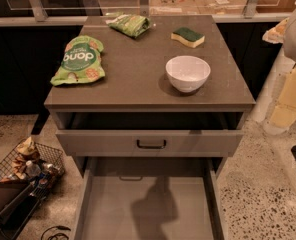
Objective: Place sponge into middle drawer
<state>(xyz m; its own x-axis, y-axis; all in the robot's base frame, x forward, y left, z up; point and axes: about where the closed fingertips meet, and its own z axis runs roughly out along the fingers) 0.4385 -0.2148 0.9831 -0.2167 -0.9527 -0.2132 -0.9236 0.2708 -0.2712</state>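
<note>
Sponge [188, 37] on cabinet top [133, 69], well apart from gripper [288, 101] at rt edge; grip open, empty.

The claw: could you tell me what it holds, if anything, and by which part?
Nothing that shows: the sponge lies free on the countertop, the claw away at the right edge.

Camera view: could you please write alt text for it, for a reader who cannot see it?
A sponge lies on the cabinet top behind a white bowl, while the middle drawer stands pulled open below. The gripper hangs at the right edge, clear of the cabinet top.
</note>
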